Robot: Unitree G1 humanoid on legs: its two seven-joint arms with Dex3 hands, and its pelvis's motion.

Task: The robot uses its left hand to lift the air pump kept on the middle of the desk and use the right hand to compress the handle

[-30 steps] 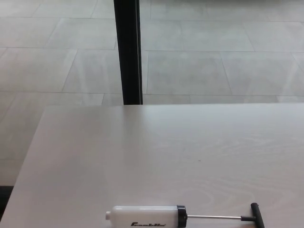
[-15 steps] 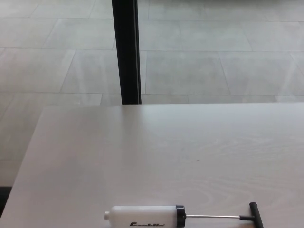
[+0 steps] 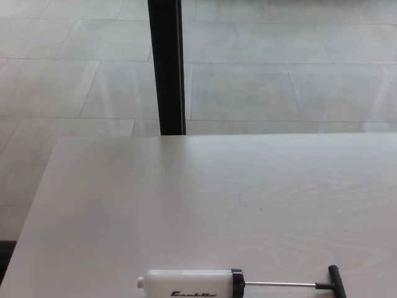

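The air pump (image 3: 189, 283) lies on its side at the bottom edge of the head view, on the pale wooden desk (image 3: 205, 198). Its white barrel carries black lettering and ends in a black collar (image 3: 237, 282). A thin metal rod runs right from the collar to a black T-handle (image 3: 335, 282), so the handle is drawn out. The lower part of the pump is cut off by the picture's edge. Neither of my hands shows in this view.
A black vertical post (image 3: 166, 65) stands behind the desk's far edge. Grey floor tiles (image 3: 279, 81) lie beyond it. The desk's left edge (image 3: 34, 205) runs diagonally down the left side.
Only a slight shift of the whole picture, from the camera. The pump lies where it was.
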